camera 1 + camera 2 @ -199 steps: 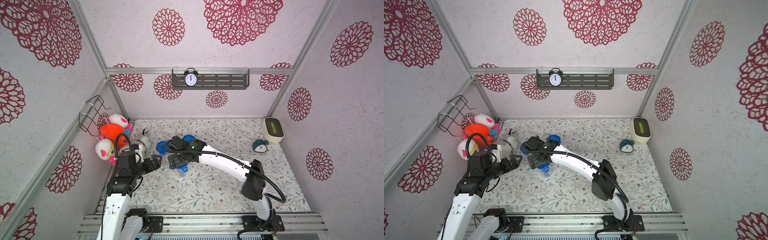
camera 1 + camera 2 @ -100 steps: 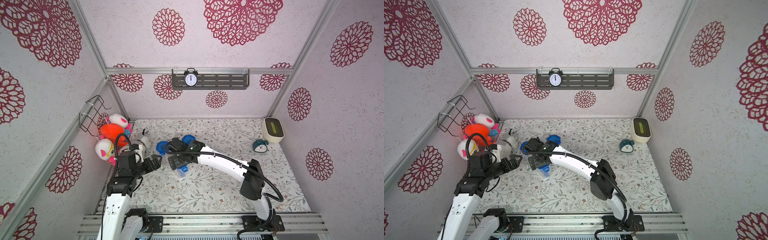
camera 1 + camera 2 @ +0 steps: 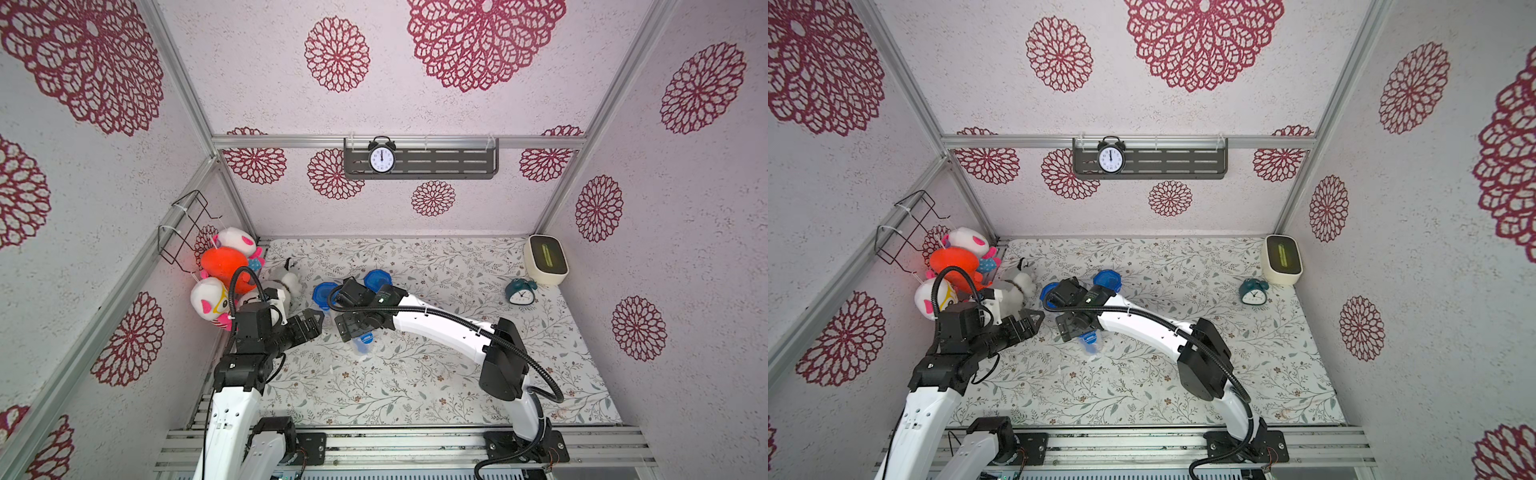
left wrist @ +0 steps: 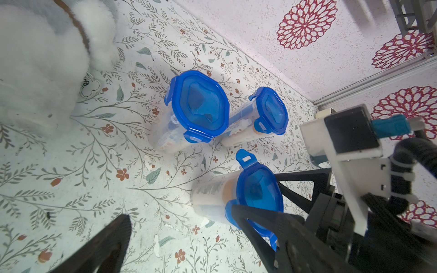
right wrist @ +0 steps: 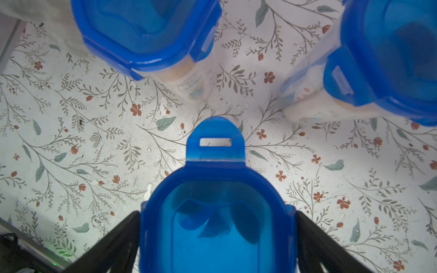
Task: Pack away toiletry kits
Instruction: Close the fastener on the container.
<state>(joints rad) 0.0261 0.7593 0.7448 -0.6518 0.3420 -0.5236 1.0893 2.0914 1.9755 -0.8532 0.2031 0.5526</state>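
The right gripper (image 5: 217,214) hangs over a toiletry cup (image 4: 210,198) with its jaws spread wide. One black finger stands on each side of the blue lid (image 5: 214,172), close against its edges, though no clamping shows. One lid tab (image 5: 215,141) sticks straight out, apparently unlatched, and the contents show through the lid only as blurred shapes. The cup stands on the floral table (image 3: 415,386), left of the middle and nearer the robot than the second cup (image 4: 197,104) and the third cup (image 4: 269,113), which stand lidded and clearly apart. The left gripper (image 3: 318,322) hovers just beside the group with its jaws apart and nothing in them, and the plush toys (image 3: 224,266) are heaped in the corner behind it. The cup looks light and rigid, with smooth clear walls likely to slip. Because of the loose tab, a lift by the lid alone could pull the lid off, so a hold across the lid's flat sides, or lower on the wall under the rim, seems safer. Compared with a second earlier, little has changed: the right arm has shifted only slightly over the cup, while the left arm and all three cups sit where they were.
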